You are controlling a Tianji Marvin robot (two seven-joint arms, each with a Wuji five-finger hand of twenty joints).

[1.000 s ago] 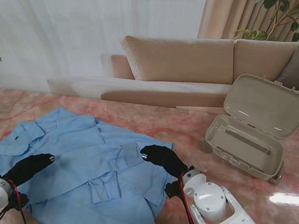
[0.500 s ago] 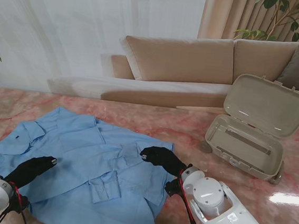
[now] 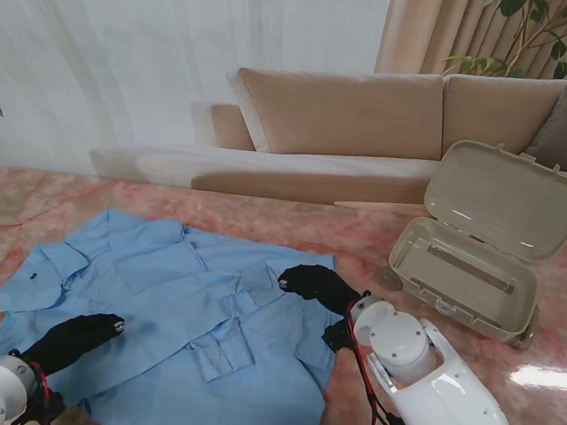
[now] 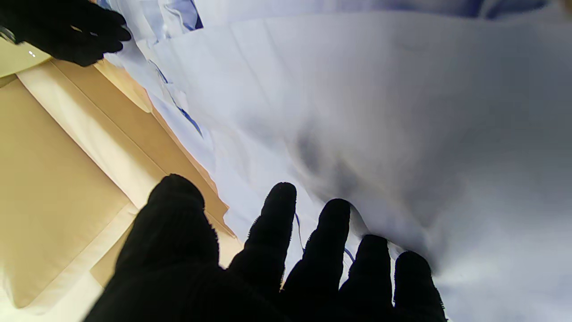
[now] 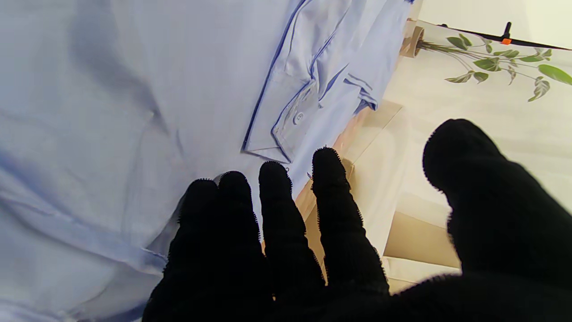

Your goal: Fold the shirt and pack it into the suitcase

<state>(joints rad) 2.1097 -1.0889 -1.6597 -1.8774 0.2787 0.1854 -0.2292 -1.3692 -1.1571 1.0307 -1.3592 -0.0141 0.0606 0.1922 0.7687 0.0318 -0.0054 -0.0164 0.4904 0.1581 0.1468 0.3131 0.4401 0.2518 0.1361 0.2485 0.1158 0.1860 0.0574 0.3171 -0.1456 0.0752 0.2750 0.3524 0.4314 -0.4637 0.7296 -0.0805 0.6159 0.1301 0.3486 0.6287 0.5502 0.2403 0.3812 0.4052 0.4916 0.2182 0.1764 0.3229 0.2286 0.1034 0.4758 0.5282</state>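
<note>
**Smoothing the shirt before the first fold**

While the light blue button-up cotton shirt (image 3: 177, 328) lies spread across the pink marbled stone bench (image 3: 361, 245), both black-gloved hands are shifting it. The left hand (image 3: 78, 338) lies on the shirt's left part; the right hand (image 3: 319, 285) lies on the shirt's right edge. Each has its fingers extended and spread, clamped on nothing.

The step in hand looks like flattening and squaring the cloth. Done well, the palms should press lightly and sweep outward, so the creases around the cuffed sleeve (image 3: 222, 345) lying over the middle do not get locked into the fold.

The open beige hard-shell plastic suitcase (image 3: 480, 257) sits well apart to the right, lid raised. Only my right arm lies between it and the shirt, though the lid's lean may narrow the drop-in path.
</note>
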